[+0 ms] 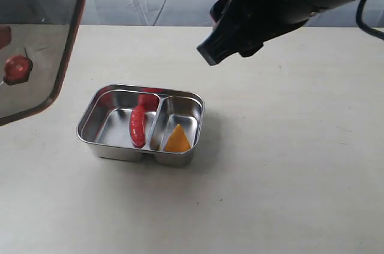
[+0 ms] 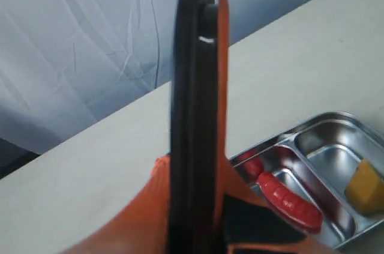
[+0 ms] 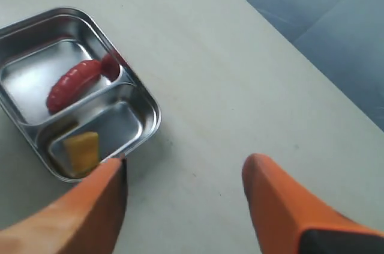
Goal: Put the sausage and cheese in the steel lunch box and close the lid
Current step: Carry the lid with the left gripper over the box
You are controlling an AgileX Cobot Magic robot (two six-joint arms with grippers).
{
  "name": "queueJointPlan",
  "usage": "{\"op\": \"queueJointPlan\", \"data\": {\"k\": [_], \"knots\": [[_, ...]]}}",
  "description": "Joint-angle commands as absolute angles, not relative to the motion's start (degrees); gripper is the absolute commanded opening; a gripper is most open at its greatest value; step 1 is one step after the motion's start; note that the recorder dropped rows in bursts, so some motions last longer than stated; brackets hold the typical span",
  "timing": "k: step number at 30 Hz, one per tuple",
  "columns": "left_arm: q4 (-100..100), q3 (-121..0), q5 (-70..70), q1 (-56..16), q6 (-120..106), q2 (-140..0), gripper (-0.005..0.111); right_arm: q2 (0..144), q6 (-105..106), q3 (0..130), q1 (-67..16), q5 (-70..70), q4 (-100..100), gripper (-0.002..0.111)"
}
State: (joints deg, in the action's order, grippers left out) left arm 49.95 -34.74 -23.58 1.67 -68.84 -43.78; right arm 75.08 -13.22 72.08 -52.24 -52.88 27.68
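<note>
Exterior view: the steel lunch box [image 1: 90, 127] stands on the bench [image 1: 288, 176], well in from its far edge. The sausage [image 1: 137, 127] lies in the larger compartment against the divider. The cheese [image 1: 177, 140] sits in the smaller one. The lid [image 1: 36, 44] hangs tilted in the air, off to the box's sausage side and clear of it. The right arm [image 1: 282, 2] is raised above the bench near the far edge.

Left wrist view: the left hand [image 2: 195, 206] is clamped on the lid [image 2: 192, 86], which shows edge-on and upright, with the filled box beyond it.

Right wrist view: the right hand [image 3: 183, 167] is spread wide and holds nothing. It hovers over bare bench just beside the cheese end of the box [image 3: 150, 107].

Both foods look placed, so that half of the task appears done. What seems left is to bring the lid over the box, lay it flat and press it shut.
</note>
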Motion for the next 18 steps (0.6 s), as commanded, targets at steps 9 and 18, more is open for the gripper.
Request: {"op": "queueJointPlan", "data": {"k": [9,18], "knots": [[30.2,-35.2,4.9,-27.1,-80.8,-58.0,0.000,64.3,-21.9,72.3,-52.0,-66.3,41.0,0.057],[35.6,-35.2,24.0,-34.3,-97.1,-71.2,0.000,61.9,-22.6,72.3,-52.0,-70.0,41.0,0.057]]}}
